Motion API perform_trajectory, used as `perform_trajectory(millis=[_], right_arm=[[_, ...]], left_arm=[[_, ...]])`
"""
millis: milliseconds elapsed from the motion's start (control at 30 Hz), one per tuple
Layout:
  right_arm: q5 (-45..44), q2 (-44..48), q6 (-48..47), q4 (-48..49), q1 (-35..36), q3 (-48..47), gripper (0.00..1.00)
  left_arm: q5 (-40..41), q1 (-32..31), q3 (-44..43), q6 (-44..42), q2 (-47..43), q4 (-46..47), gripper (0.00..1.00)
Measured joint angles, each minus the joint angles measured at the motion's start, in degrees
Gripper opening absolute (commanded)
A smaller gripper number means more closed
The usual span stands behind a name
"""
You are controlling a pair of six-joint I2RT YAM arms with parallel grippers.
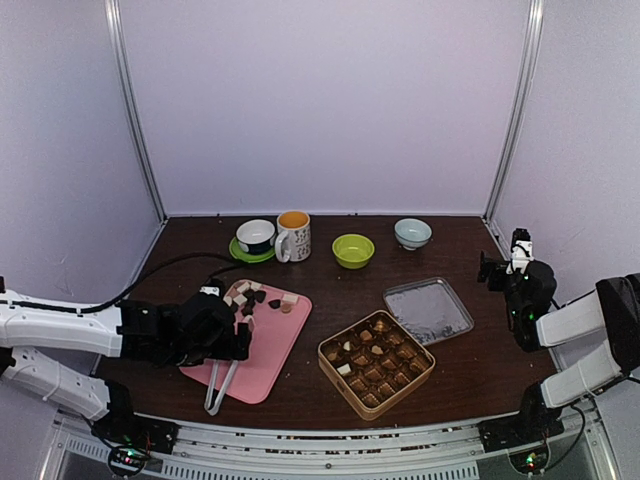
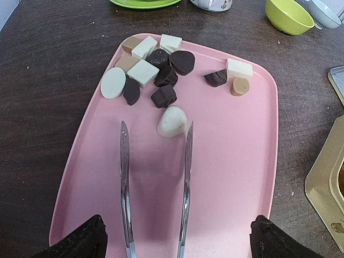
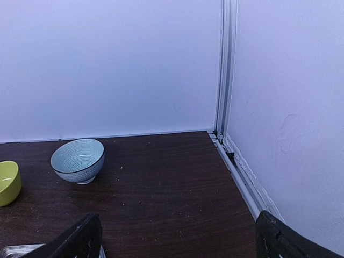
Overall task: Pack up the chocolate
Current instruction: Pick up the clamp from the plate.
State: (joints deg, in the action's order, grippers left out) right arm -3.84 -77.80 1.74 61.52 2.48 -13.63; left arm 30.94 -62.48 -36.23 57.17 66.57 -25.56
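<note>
Your left gripper [image 2: 177, 220] hangs spread wide over the pink tray [image 2: 231, 161], with the tongs [image 2: 124, 177] lying between its fingers. The chocolate [image 2: 164, 95] clusters at the tray's far end, one white piece between the tong tips. A few more pieces sit in the gold tin [image 1: 376, 363]. Your right gripper [image 3: 178, 215] is spread too, empty.

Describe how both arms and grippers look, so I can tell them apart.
Both arms have white links with black joints. The left arm ends in a black left gripper, and a black cable runs to it. The right arm ends in a black right gripper topped by a small white part, with green lights.
</note>
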Motion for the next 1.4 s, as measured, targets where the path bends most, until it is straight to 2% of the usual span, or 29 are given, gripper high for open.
perform_trajectory(millis=[133, 800, 967, 1200, 1267, 1400], right_arm=[[-0.02, 0.00, 0.00, 0.00, 0.00, 0.00, 1.00], [-0.02, 0.00, 0.00, 0.00, 0.00, 0.00, 1.00], [0.00, 0.00, 0.00, 0.00, 0.00, 0.00, 1.00], [-0.02, 0.00, 0.00, 0.00, 0.00, 0.00, 1.00], [0.00, 0.00, 0.00, 0.02, 0.00, 0.00, 1.00], [0.00, 0.00, 0.00, 0.00, 0.00, 0.00, 1.00]], left_arm=[[-0.09, 0.00, 2.60, 1.25, -0.09, 2.03, 0.88], [-6.56, 0.00, 4.35, 8.81, 3.10, -1.20, 0.90], [-6.60, 0.00, 2.91, 8.55, 8.70, -2.51, 0.82], [-6.56, 0.00, 2.05, 8.07, 10.99, -2.51, 0.62], [-6.51, 0.00, 2.01, 7.78, 10.99, -2.54, 0.61], [-6.54, 0.00, 1.60, 7.54, 11.02, -2.97, 0.65]])
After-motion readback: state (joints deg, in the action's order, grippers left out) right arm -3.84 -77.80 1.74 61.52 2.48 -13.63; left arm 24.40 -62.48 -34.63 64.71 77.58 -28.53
